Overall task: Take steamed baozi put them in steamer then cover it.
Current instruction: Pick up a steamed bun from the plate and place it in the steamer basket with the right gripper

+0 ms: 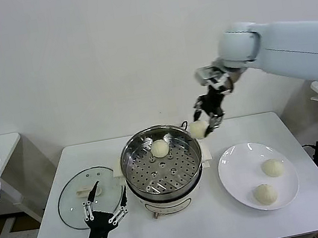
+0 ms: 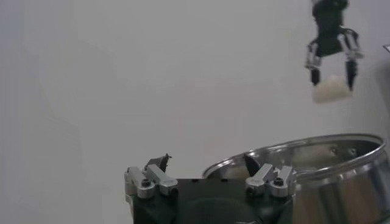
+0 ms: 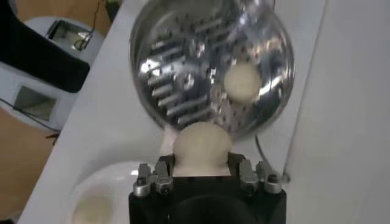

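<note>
Right gripper [image 1: 207,124] is clamped on a baozi [image 1: 198,129], held above the steamer [image 1: 161,158] rim's far right edge. Release here and you risk it glancing off the rim. Left gripper [image 1: 105,208] waits spread over the cover [image 1: 91,197].

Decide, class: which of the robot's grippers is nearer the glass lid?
Left. The left gripper hovers open well above the glass lid; the right gripper holds a baozi beyond the steamer.
</note>
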Available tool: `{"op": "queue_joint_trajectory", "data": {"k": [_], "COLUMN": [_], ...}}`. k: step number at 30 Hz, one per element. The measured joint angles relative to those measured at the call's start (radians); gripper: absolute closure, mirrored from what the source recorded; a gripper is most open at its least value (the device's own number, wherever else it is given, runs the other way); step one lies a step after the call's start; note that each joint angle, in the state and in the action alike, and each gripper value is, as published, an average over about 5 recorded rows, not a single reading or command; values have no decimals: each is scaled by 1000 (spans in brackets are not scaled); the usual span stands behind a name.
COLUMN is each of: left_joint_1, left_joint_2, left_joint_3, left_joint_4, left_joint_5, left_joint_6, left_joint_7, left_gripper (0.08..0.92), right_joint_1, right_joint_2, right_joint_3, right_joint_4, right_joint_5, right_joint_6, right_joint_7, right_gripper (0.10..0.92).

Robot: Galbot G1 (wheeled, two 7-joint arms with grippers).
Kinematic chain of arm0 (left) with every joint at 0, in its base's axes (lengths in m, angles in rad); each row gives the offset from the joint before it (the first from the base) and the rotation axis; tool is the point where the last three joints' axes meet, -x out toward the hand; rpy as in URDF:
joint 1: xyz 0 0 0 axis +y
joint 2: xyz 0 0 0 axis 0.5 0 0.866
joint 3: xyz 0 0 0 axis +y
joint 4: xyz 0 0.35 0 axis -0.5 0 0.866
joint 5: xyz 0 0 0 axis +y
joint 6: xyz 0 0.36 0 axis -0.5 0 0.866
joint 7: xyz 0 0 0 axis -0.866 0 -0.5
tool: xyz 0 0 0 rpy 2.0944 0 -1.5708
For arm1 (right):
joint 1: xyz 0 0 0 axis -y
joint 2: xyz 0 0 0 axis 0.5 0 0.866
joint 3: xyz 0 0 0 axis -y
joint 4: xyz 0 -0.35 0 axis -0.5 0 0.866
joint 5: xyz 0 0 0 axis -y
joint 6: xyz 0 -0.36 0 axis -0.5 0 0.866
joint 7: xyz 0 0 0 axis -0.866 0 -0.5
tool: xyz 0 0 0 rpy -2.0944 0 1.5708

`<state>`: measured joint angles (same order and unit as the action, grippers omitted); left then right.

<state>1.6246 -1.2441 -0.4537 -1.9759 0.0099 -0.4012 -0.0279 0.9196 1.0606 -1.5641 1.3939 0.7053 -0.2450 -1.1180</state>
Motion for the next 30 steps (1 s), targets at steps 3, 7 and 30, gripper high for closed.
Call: {"op": "queue_joint_trajectory", "data": {"k": [3,7,30], "left_joint_1": [-1,0,3], "left_joint_2": [-3,-6,-9], "left_joint_3": [6,11,-4], "left_joint_4": [0,2,11], "left_joint_5": [1,3,4], "left_joint_6": [1,1,-9], "left_joint_7": [-1,-3,-6], "left_gripper": [177,177,177], "right_joint_1": [-14,-47,-217], "right_joint_2": [73,165,423], "right_joint_3": [-10,-20,-43], "right_joint_4": [-20,-58,-227], "right_joint_5": [37,72,85], "right_joint_6": [-24,-50,-99], "right_joint_7": [33,75,186], "right_gripper": [424,430,411]}}
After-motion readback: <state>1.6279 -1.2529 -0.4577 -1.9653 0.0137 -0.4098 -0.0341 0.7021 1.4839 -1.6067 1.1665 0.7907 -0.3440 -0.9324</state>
